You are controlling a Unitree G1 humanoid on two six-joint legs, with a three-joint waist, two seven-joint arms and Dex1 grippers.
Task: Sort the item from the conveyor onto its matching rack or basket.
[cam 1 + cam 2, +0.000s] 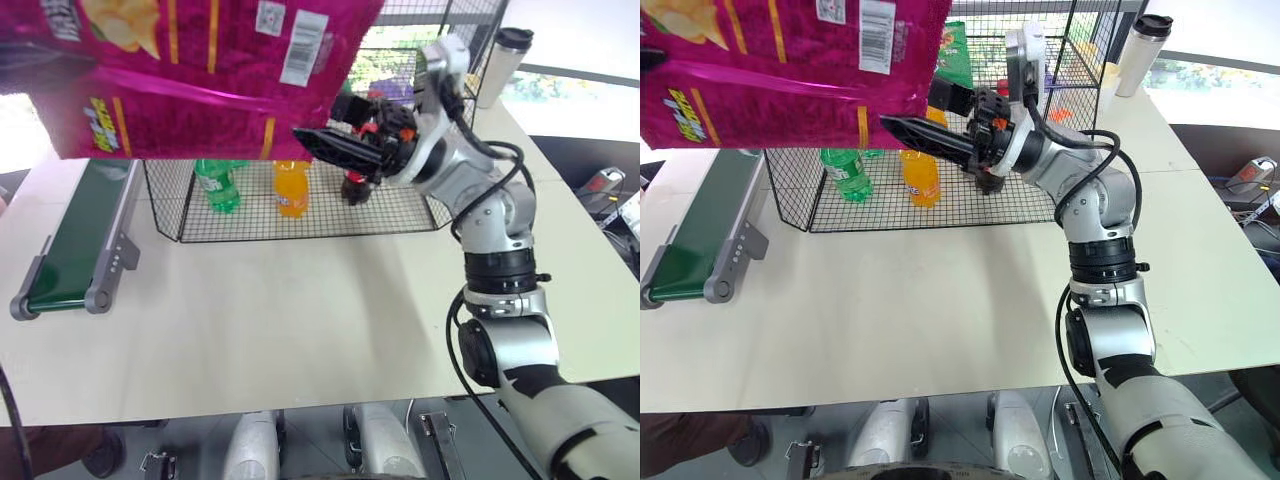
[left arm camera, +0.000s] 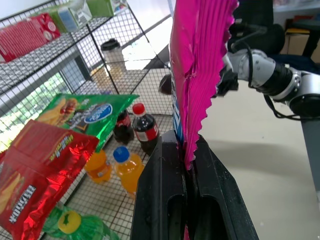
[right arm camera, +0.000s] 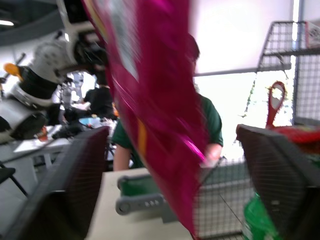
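The left gripper [image 2: 186,200] clamps the flat magenta-pink snack bag [image 1: 200,70] by its crimped edge at upper left. The right gripper [image 3: 170,185] straddles the bag with fingers apart, touching nothing. If that thin pinch slips, the bag could fall short of the black wire-mesh cage [image 1: 400,215].

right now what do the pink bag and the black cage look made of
Pink bag: looks like thin glossy plastic film; it shines, wrinkles, and has a zigzag sealed edge clamped in the left gripper.
Black cage: looks like metal wire with a dark matt coating; thin crossed rods form an open grid, though the coating is a guess.
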